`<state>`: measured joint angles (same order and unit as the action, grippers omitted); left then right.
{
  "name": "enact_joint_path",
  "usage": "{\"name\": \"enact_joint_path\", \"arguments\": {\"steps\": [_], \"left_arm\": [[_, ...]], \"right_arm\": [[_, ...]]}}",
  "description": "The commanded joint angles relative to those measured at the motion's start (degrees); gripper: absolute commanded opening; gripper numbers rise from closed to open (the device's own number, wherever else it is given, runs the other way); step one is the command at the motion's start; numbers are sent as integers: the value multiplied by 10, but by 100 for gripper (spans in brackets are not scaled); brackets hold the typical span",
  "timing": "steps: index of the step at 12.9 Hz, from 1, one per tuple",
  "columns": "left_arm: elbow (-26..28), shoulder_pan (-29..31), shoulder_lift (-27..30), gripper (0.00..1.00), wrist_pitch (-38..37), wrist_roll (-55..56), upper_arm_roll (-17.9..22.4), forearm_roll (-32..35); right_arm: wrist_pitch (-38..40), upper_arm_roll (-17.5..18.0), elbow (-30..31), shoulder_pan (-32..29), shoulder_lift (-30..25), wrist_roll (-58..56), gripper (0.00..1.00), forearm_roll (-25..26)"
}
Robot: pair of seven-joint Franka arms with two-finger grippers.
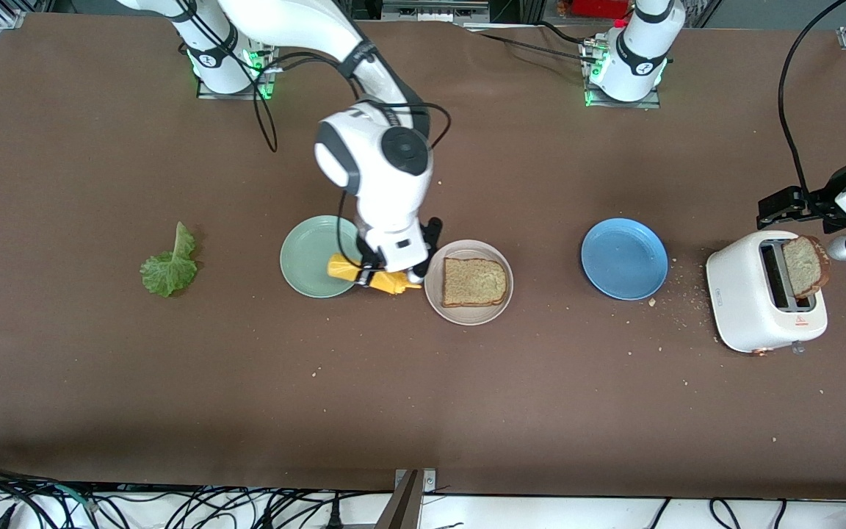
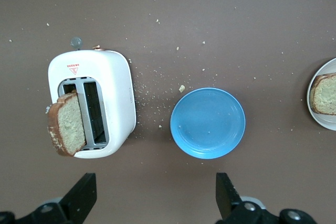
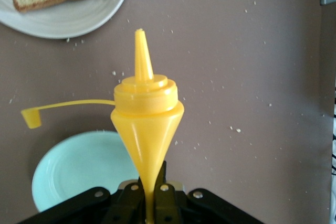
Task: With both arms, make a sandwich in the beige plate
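A brown table [image 1: 100, 382] holds three small plates in a row, with the beige plate [image 1: 434, 290] as the middle one. On the beige plate lies one square slice of brown toast [image 1: 474, 282], flat and uncovered.

Just beside the beige plate, toward the right arm's end of the table, sits a mint-green plate [image 1: 305, 257]. The right gripper [image 1: 381, 275] hangs low between these two plates, its fingers pressed tight on the squeezed body of a yellow squeeze bottle [image 1: 364, 275]. The bottle's nozzle [image 3: 140, 51] is uncapped, and its small cap [image 3: 30, 117] dangles on a thin strap.

Farther toward that same end of the table, well apart from the beige plate, lies a ruffled green lettuce leaf [image 1: 170, 266].

Toward the left arm's end of the table sits a blue plate [image 1: 623, 258], then a white toaster [image 1: 764, 303] ringed by crumbs. A second toast slice [image 1: 803, 266] stands up out of one slot.

The left gripper [image 2: 155, 195] hovers over the table by the toaster and blue plate, fingers spread wide and holding nothing.
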<state>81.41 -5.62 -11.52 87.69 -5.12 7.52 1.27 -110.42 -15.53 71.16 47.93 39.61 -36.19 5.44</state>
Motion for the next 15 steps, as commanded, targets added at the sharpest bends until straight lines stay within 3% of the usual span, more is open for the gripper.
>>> {"name": "enact_joint_path", "arguments": {"steps": [1,10,12,15], "left_arm": [[-1,-2,6,100,1,4,3,-11],[-1,0,5,100,11,7,4,-8],[-1,0,6,100,20,14,4,-8],[-2,3,7,100,20,27,6,-7]], "right_arm": [[41,9,10,-54,-46,-96,0,-59],[168,9,24,-262,-88,-400,0,-341],[178,8,76,-295,-120,-454,0,-386],[180,8,206,-349,-175,-557,0,-489]]}}
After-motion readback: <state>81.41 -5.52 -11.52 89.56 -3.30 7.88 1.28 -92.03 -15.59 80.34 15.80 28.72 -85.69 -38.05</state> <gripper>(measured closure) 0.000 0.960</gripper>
